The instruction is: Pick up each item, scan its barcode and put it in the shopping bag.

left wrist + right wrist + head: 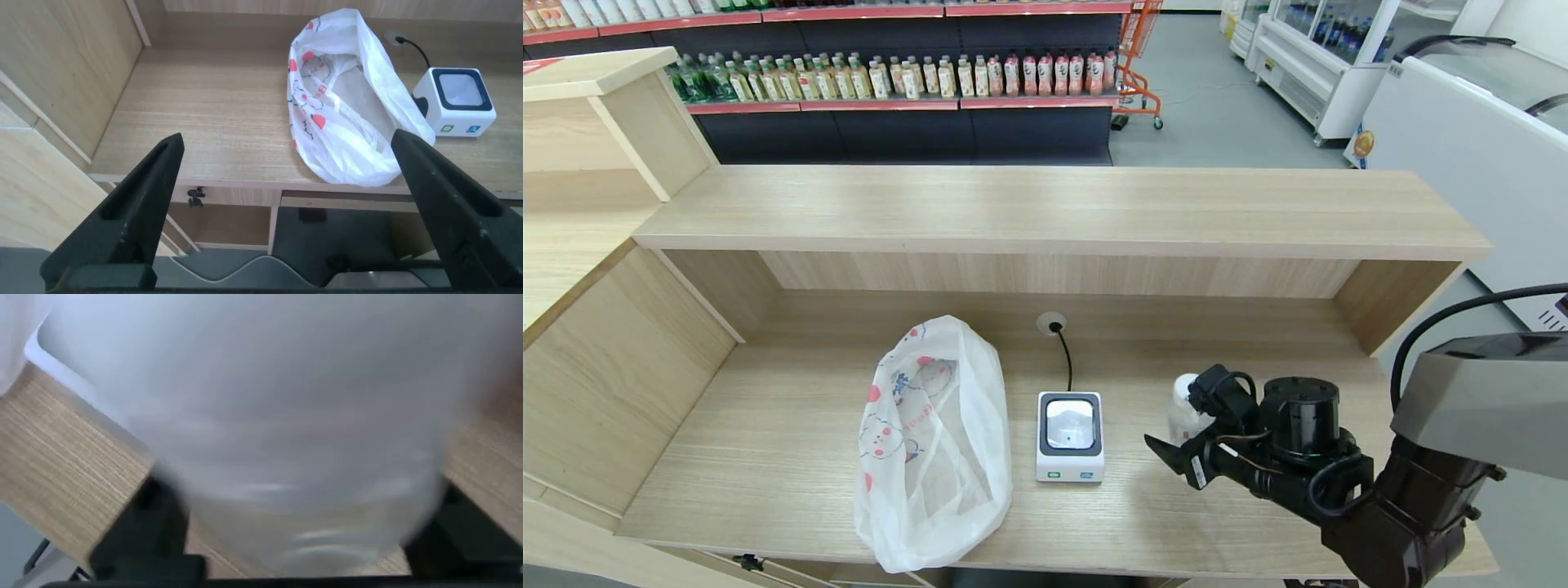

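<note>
1. Table (768, 457): pale wood-grain top with a raised ledge along its 12 o'clock side.

2. Thin white plastic shopping bag (931, 445), printed with red and blue cartoon figures. It lies on the table with its mouth open upward, just beside the scanner at that unit's 9 o'clock.

3. Small white box-shaped barcode scanner (1070, 437), dark glass window facing up, mid-table. A black cable (1064, 355) runs from it toward 12 o'clock into a round hole in the table.

4. White plastic bottle (1183, 408), upright on the table near the scanner, at its 3 o'clock, partly hidden by the right claw.

5. Black right claw (1180, 441), low over the table and set right at the bottle. Whether it grips the bottle cannot be told.

6. Black left claw (288, 140), spread wide and empty, off the table's 6 o'clock edge, well apart from the shopping bag.
</note>
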Controlling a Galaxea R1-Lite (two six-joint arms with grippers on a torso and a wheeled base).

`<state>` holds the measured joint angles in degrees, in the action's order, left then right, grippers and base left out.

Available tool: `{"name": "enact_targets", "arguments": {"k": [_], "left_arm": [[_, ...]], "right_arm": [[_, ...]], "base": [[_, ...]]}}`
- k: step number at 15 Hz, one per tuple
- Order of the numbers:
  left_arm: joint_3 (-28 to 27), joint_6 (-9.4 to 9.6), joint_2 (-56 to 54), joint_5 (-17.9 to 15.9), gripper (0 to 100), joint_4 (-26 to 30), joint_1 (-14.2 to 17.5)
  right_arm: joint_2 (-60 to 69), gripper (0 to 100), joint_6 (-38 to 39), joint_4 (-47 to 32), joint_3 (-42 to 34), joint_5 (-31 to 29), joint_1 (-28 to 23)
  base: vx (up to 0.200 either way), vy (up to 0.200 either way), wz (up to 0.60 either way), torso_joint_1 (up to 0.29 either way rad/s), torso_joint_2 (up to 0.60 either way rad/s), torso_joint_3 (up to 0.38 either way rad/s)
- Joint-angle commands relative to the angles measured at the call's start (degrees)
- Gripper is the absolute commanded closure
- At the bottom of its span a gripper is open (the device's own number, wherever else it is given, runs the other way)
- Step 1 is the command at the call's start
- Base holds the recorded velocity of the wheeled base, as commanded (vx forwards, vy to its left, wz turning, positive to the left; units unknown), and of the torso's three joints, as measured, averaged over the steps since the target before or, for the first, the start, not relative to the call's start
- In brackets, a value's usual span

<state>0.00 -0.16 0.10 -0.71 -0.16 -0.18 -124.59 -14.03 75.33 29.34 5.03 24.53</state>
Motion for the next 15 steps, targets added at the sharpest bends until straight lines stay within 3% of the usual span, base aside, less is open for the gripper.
{"name": "enact_targets", "arguments": {"k": [1, 10, 14, 15], "left_arm": [[0.0, -0.02, -0.01, 0.0, 0, -0.02, 0.01], [0.0, -0.02, -0.01, 0.0, 0, -0.02, 0.01], [0.0, -0.02, -0.01, 0.0, 0, -0.02, 0.01], [0.0, -0.02, -0.01, 0.0, 0, -0.02, 0.01]], "right_arm": [[-0.39, 100, -0.03, 0.08, 0.19, 0.15, -0.01], [1.28, 100, 0.41, 1.05, 0.28, 0.5, -0.62], [8.31, 100, 7.18, 2.19, 0.1, 12.81, -3.35], [12.79, 100, 8.93, 0.96, -0.6, 21.95, -5.72]], "base": [[0.0, 0.0, 0.0, 0.0, 0.0, 0.0], [0.0, 0.0, 0.0, 0.0, 0.0, 0.0], [0.0, 0.0, 0.0, 0.0, 0.0, 0.0], [0.0, 0.0, 0.0, 0.0, 0.0, 0.0]]}}
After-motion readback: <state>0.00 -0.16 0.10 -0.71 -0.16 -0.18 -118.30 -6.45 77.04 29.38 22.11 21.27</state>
